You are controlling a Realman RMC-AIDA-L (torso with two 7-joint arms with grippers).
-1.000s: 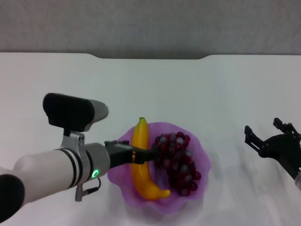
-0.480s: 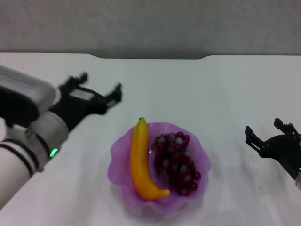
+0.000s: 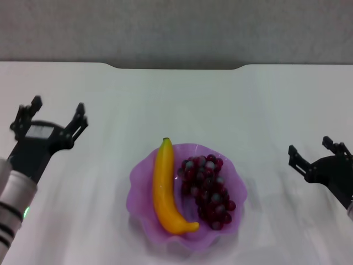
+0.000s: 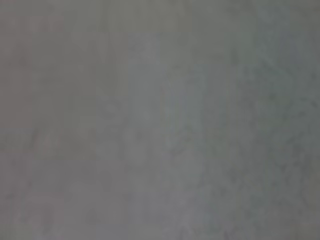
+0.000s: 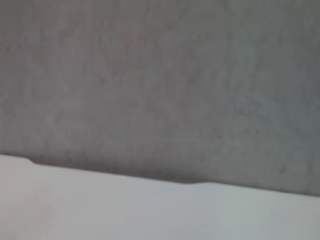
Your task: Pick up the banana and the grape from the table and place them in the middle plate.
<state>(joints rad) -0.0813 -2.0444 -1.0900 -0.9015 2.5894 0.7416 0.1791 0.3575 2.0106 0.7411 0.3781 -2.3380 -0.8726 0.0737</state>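
The yellow-orange banana point(image 3: 163, 189) lies in the left half of the purple scalloped plate point(image 3: 238, 190) near the front middle of the white table point(image 3: 182, 105). The bunch of dark red-purple grapes point(image 3: 208, 190) lies beside it in the right half of the plate. My left gripper point(image 3: 51, 117) is open and empty, far to the left of the plate, above the table. My right gripper point(image 3: 316, 153) is open and empty at the right edge of the head view. The wrist views show none of these things.
The table's far edge point(image 3: 176, 67) has a notch, with a grey wall behind it. The right wrist view shows the same table edge point(image 5: 150, 178) and grey wall. The left wrist view shows only plain grey.
My left arm has let go of the banana in the plate, lifted away and swung back to the far left. The banana and grapes stay in the plate. The right arm has not moved.
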